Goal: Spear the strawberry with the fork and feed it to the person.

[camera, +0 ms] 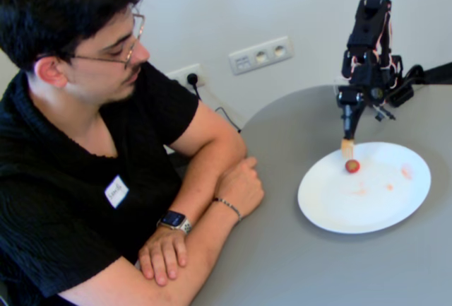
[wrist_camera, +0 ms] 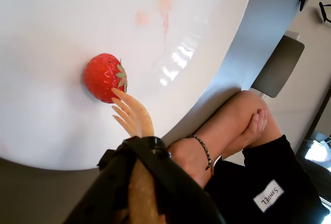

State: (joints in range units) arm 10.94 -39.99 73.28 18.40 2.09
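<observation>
A small red strawberry (camera: 352, 166) lies on the left part of a white plate (camera: 367, 210). In the wrist view the strawberry (wrist_camera: 105, 77) shows its green leaves. The pale yellow-orange fork (wrist_camera: 133, 114) points at it, and the tip of one tine touches the berry's side. In the fixed view the fork (camera: 347, 148) hangs just above and left of the berry. My gripper (wrist_camera: 142, 154) is shut around the fork's handle; in the fixed view the gripper (camera: 351, 119) is right above the plate's far-left rim. The person (camera: 78, 108) sits at the left with arms crossed on the table, looking at the plate.
The plate (wrist_camera: 51, 17) carries faint pink-orange smears (camera: 395, 179). The grey round table (camera: 296, 263) has bare surface in front of the plate. The person's forearms (camera: 212, 207) rest on the table's left edge. A wall socket (camera: 260, 55) and a cable are behind.
</observation>
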